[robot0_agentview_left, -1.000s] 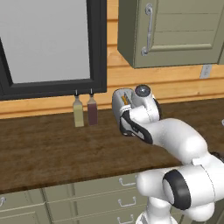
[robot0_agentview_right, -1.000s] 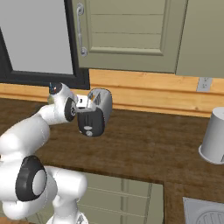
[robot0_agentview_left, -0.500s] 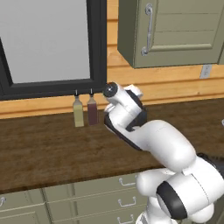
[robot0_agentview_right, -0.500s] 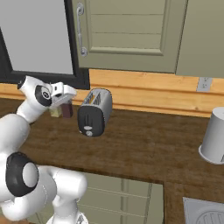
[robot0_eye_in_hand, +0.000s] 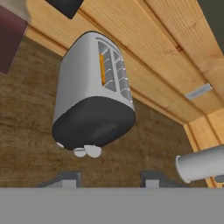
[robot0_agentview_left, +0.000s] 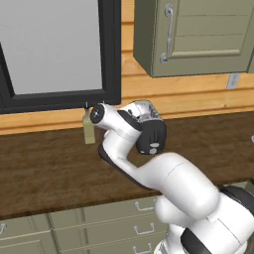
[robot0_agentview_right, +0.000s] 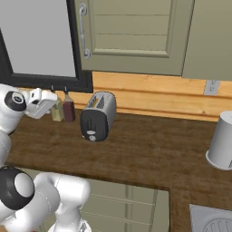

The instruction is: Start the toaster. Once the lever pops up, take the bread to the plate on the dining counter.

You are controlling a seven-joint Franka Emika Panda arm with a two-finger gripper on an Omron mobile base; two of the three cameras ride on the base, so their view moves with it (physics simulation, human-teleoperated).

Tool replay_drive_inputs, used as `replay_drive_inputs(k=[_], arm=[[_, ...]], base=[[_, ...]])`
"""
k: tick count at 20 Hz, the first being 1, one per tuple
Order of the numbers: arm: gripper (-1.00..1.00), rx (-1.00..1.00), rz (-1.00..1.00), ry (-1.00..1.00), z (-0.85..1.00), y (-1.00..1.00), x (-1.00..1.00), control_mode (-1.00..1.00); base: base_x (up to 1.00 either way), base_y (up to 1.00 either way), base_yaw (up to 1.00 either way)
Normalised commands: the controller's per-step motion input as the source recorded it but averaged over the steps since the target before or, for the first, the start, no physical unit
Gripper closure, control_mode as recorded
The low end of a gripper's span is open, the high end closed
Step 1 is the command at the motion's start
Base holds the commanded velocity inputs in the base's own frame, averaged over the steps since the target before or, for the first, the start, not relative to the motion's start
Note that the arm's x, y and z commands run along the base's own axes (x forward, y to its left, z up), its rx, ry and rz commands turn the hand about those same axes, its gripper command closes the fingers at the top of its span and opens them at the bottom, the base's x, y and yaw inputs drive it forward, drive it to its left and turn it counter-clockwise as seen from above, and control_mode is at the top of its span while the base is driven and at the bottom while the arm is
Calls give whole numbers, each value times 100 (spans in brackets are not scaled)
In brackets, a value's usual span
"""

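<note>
The toaster [robot0_agentview_right: 97, 116] stands on the table [robot0_agentview_right: 145, 154] with bread [robot0_eye_in_hand: 102, 69] in one slot, while the gripper [robot0_agentview_right: 41, 103], fingers apart and empty, hangs well left of it.

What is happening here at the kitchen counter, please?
The robot arm has pulled its pincer back to the left of the toaster, beside two small bottles. The pincer holds nothing. The toaster stands on the wooden worktop; its lever sits low on the black end panel, and the bread glows orange deep in one slot.
</note>
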Motion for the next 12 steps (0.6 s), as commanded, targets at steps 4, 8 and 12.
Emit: replay_drive_inputs(k=[4, 8, 12], arm=[[-100, -1, -5, 0, 0, 3, -29, -100], [-100, 0, 0, 0, 0, 0, 0, -100], [-100, 0, 0, 0, 0, 0, 0, -100]], base=[[0, 0, 0], [0, 0, 0], [0, 0, 0]])
